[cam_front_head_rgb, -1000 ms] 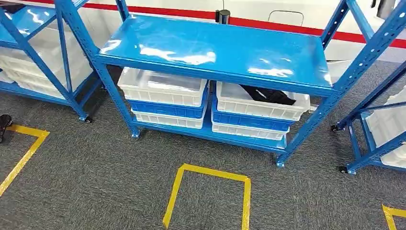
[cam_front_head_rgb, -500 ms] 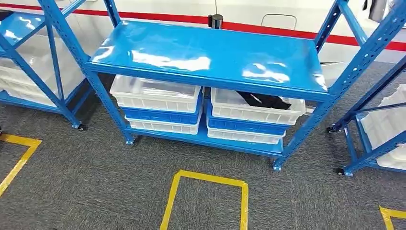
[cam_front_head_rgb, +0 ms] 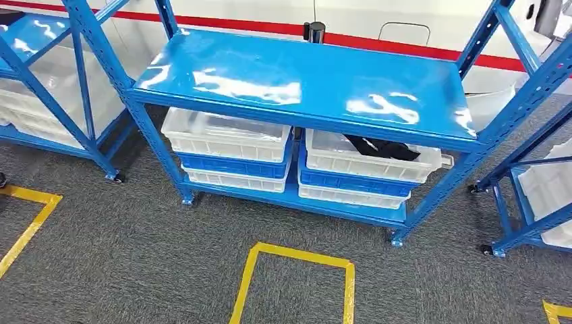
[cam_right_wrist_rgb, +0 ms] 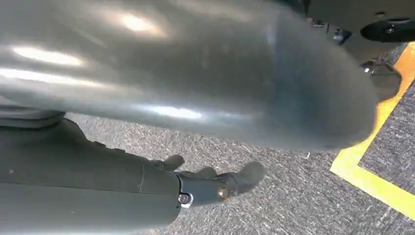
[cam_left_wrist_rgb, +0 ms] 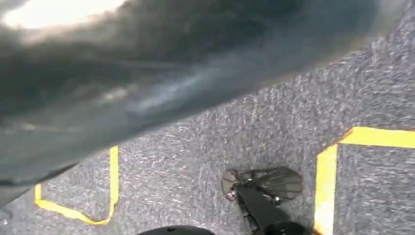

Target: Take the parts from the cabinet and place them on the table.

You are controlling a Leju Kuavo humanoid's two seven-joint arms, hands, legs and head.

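Note:
A blue metal cabinet [cam_front_head_rgb: 303, 74] stands ahead of me on grey carpet, and its glossy top shelf is bare. On its lower shelf sit two stacks of white and blue bins. A black part [cam_front_head_rgb: 381, 147] lies in the top white bin of the right stack [cam_front_head_rgb: 364, 165]. The top white bin of the left stack [cam_front_head_rgb: 226, 135] looks empty from here. My right hand [cam_right_wrist_rgb: 161, 188] hangs over the carpet, its fingers loosely extended with nothing in them.
A yellow tape square [cam_front_head_rgb: 297, 260] marks the floor in front of the cabinet. A similar blue rack with white bins [cam_front_head_rgb: 40, 81] stands to the left and another [cam_front_head_rgb: 539, 182] to the right. A white wall with a red stripe [cam_front_head_rgb: 405, 44] runs behind.
The whole picture has shifted a little between frames, so my head camera has moved. The cabinet, bins and black part have kept their places.

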